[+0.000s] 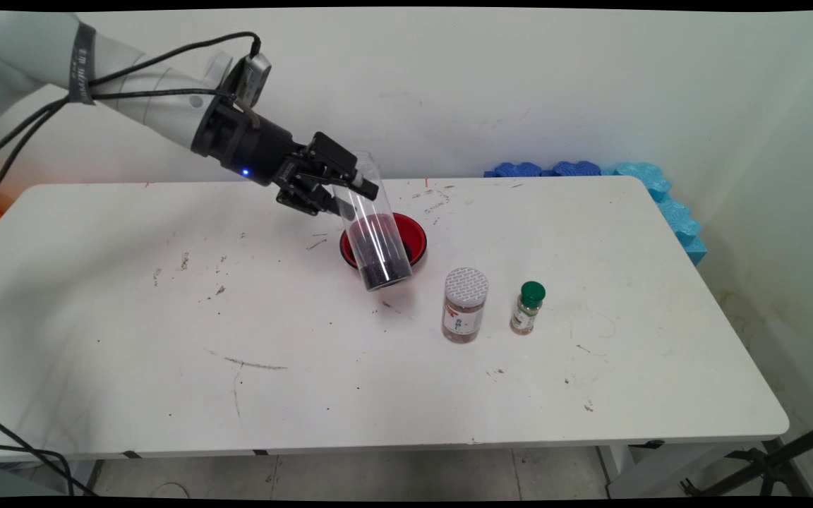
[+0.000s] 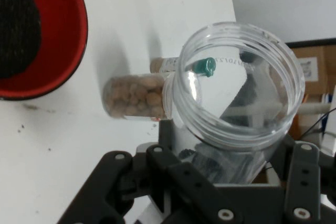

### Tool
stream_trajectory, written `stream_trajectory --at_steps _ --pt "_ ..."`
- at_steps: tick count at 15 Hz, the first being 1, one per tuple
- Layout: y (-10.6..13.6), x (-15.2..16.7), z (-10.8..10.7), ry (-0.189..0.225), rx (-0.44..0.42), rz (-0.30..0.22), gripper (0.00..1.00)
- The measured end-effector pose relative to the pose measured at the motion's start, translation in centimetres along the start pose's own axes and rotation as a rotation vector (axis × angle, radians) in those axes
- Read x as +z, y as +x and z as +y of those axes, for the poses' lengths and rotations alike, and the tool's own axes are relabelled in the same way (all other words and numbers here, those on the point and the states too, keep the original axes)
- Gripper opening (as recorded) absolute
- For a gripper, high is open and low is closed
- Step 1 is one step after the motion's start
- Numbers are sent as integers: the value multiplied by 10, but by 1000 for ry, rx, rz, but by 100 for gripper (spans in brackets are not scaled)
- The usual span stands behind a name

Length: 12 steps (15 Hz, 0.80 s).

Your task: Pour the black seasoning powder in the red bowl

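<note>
Gripping clear jar (image 1: 375, 238), black hand (image 1: 327, 185) clamping near open mouth | holding tilted, dark contents pooling at base, over red bowl (image 1: 415, 237) | standing apart on worktop (image 1: 166, 339): grey-lidded spice jar (image 1: 464, 305), green-capped bottle (image 1: 527, 307)

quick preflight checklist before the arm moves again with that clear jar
1. Grip: gripper shut on the clear jar near its open mouth. Ok.
2. Jar attitude: tilted, mouth up toward the wall, dark contents settled at the lower end. Ok, nothing spilling.
3. Jar height: lower end hangs in front of the red bowl; whether it touches the bowl or the table cannot tell.
4. Bowl: already holds dark material. Ok.
5. Neighbours: grey-lidded jar and green-capped bottle stand upright, apart from the held jar. Ok.
</note>
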Motion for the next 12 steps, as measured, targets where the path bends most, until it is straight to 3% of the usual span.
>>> stream_trajectory --at_steps 12 --pt "12 17 -10 -52 -276 -7 0"
